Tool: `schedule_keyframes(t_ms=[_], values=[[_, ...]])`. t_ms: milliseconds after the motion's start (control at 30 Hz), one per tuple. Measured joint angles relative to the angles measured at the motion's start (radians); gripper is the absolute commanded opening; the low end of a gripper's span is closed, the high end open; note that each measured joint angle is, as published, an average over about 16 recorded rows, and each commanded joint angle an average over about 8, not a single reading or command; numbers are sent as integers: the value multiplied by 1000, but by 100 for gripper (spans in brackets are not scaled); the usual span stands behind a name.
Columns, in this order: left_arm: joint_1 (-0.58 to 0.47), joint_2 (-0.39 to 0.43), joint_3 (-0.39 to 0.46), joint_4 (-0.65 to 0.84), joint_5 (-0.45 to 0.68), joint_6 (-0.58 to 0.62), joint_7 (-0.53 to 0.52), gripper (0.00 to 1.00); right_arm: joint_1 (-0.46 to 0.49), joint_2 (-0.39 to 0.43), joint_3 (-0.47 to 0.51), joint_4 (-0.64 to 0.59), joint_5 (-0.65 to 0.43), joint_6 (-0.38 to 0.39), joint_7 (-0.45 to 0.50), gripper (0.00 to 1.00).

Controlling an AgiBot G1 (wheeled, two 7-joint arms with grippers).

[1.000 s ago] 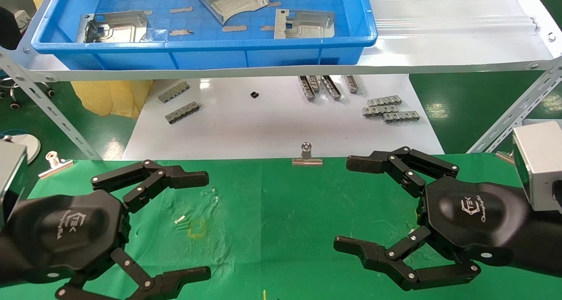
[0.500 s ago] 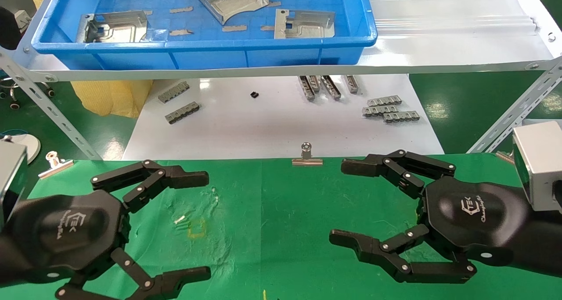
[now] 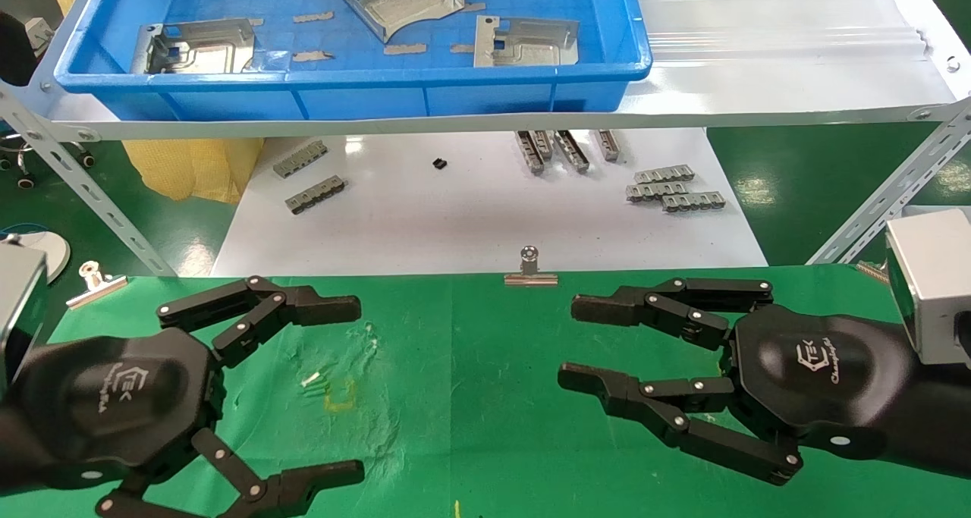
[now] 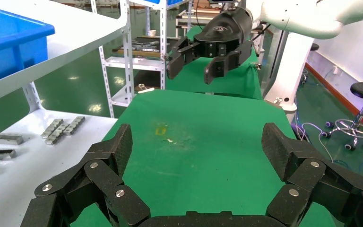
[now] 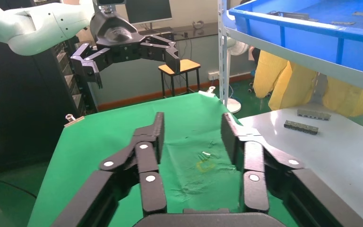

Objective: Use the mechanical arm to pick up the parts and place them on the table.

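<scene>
Hovering empty over the green table (image 3: 485,397), the right gripper (image 3: 567,340) stands part-open and the left gripper (image 3: 356,385) wide, since the parts (image 3: 525,42) lie untouched in the blue tray (image 3: 364,93).

A "TEK" logo marks the right gripper (image 3: 580,343) palm.
</scene>
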Motion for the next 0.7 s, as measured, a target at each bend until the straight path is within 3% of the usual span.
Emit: schedule_keyframes(t_ms=[433, 700], values=[[-9, 0, -1, 1, 6, -6, -1, 100, 0, 0, 0, 0, 0, 0, 0, 0], [-132, 43, 13, 61, 73, -56, -11, 100, 0, 0, 0, 0, 0, 0, 0, 0]])
